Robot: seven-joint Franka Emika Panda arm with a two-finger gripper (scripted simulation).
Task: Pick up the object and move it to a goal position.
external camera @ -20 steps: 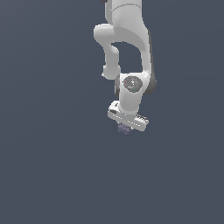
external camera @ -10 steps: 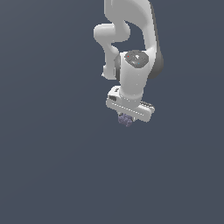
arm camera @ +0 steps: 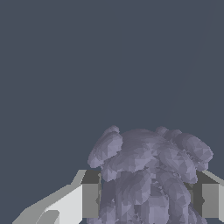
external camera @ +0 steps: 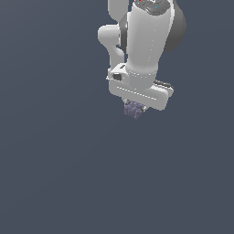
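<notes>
In the exterior view the flat slate-grey background [external camera: 55, 173] fills the exterior view's left, matte and without seams, so floor and wall cannot be told apart. Right of the middle the arm [external camera: 148, 41] comes down from the top edge: smooth, glossy white rounded shells with a dark grey joint band. At its lower end sits the boxy white gripper [external camera: 135, 108], wider than what it carries. The object [external camera: 133, 110] hangs just beneath that block, a small dusky purple-grey cluster of tiny rounded lumps, like a berry bunch; the fingers are largely hidden here.

In the wrist view one white finger [arm camera: 76, 202] with a dark inner pad stands on one side of the object [arm camera: 148, 175], its faceted, pebbly lumps filling the gap, and the other finger [arm camera: 210, 199] stands opposite. The gripper [arm camera: 146, 201] seems pinched onto the object from both sides, pads touching it, though the contact is partly hidden. Behind is the same plain grey.
</notes>
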